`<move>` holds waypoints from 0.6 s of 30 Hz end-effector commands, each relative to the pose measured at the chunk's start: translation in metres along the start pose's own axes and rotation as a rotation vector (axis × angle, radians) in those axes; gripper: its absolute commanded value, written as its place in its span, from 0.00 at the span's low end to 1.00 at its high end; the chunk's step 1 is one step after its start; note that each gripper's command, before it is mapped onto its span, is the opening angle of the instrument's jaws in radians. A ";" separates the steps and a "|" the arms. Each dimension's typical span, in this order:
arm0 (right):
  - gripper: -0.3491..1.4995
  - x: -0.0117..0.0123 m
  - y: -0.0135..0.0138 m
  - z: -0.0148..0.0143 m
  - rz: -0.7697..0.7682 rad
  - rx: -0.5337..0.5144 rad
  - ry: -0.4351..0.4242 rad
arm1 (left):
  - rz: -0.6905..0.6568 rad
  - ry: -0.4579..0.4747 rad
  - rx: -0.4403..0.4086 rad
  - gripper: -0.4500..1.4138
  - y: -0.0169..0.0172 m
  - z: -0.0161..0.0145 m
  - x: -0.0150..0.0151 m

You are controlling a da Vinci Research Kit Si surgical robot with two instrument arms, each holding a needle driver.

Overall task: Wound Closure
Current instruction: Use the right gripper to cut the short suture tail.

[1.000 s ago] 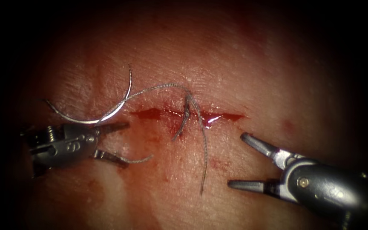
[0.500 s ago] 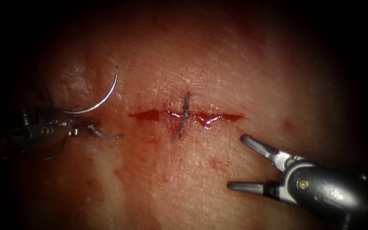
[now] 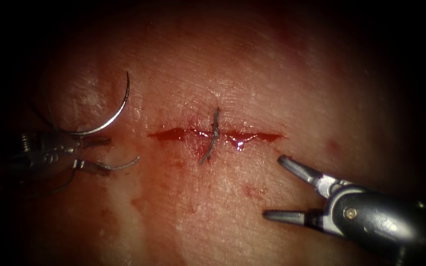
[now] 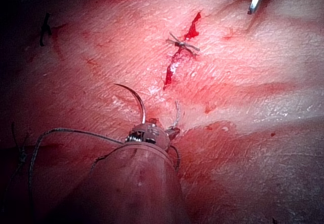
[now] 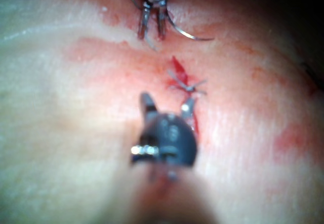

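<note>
The cut (image 3: 173, 133) runs across the tissue (image 3: 232, 64), with red fluid in it. A knotted stitch (image 3: 215, 129) with short thread ends crosses its middle. My left tool (image 3: 108, 155) lies left of the cut, jaws apart. The curved needle (image 3: 117, 111) lies on the tissue, not in it. Its rear part rests against the upper jaw, and I cannot see a grip on it. A short thread end (image 3: 124, 163) sticks out by the lower jaw. My right tool (image 3: 275, 186) stands open below the cut's right end, holding nothing. The left wrist view has the needle (image 4: 135, 100) arching up at the tool's tip (image 4: 149, 133).
Loose thread (image 4: 66, 131) loops around my left tool's shaft. The right wrist view looks past the right tool (image 5: 167, 102) to the stitch (image 5: 186, 86) and the left tool (image 5: 153, 26) beyond. Red fluid stains the tissue (image 3: 168, 162) below the cut.
My left tool moved left, away from the cut, and the needle went with it. The long thread strands at the stitch are gone; only short ends remain. The right tool stayed still.
</note>
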 end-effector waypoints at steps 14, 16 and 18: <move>0.78 0.0005 -0.0003 0.0017 0.018 0.020 0.022 | -0.331 0.487 -0.302 0.58 0.0026 0.0010 0.0067; 0.74 0.0009 -0.0006 0.0020 0.015 0.033 0.030 | -0.336 0.484 -0.299 0.59 0.0027 0.0008 0.0066; 0.74 0.0009 -0.0006 0.0021 0.015 0.033 0.031 | -0.337 0.479 -0.285 0.59 0.0028 0.0002 0.0062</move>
